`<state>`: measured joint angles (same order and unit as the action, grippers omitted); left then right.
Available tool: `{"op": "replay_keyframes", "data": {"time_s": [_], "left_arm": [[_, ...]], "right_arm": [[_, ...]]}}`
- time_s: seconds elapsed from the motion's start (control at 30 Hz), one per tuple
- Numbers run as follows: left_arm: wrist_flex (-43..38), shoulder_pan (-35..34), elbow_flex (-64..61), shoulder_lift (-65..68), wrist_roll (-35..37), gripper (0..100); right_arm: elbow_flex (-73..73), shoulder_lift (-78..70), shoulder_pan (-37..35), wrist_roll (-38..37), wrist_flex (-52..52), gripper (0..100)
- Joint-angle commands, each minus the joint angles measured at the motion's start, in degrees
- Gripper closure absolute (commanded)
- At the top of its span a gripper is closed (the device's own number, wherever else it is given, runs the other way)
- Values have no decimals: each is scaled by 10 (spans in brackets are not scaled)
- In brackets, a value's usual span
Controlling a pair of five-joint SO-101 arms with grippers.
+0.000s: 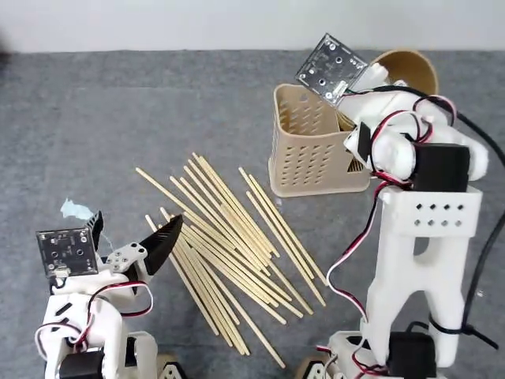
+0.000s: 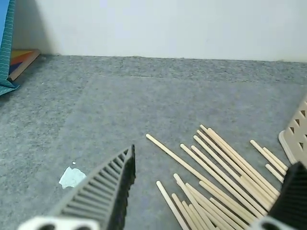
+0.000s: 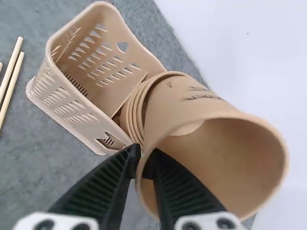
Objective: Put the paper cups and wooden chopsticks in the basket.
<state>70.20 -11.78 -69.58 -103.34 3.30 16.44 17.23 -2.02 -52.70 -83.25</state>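
A stack of nested brown paper cups (image 3: 206, 134) is held tilted, with my right gripper (image 3: 146, 153) shut on the rim of the outer cup. Its base end lies against the far right corner of the beige slotted basket (image 1: 312, 150); the cup mouth (image 1: 410, 69) shows behind the basket. Several wooden chopsticks (image 1: 229, 237) lie scattered flat on the grey mat in front of the basket. My left gripper (image 1: 130, 234) hangs open at the pile's left edge, holding nothing, with chopsticks (image 2: 216, 158) lying between and beyond its fingers (image 2: 120, 177).
A small pale paper scrap (image 1: 76, 209) lies on the mat left of my left gripper. A white wall (image 2: 168, 24) bounds the mat at the back. A coloured flat object (image 2: 7, 52) leans at the far left edge. Open mat stretches left of the basket (image 2: 297, 132).
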Motion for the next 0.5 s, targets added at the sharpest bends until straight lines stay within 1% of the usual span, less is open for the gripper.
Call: {"op": "replay_keyframes", "data": {"time_s": [0.0,0.07,0.13,0.27,0.37,0.47], "left_arm": [[11,-1,2,-9,7,555],[11,-3,-1,-9,11,555],[9,-4,-7,-9,33,555],[-4,-4,-26,-9,57,555],[-19,-5,-49,-9,77,555],[-36,-11,-69,-9,93,555]], "right_arm": [[30,17,-2,17,17,820],[30,21,-1,62,51,755],[31,22,-2,96,80,711],[62,22,-21,116,92,700],[86,22,-31,135,45,701],[100,22,-62,148,-27,737]]}}
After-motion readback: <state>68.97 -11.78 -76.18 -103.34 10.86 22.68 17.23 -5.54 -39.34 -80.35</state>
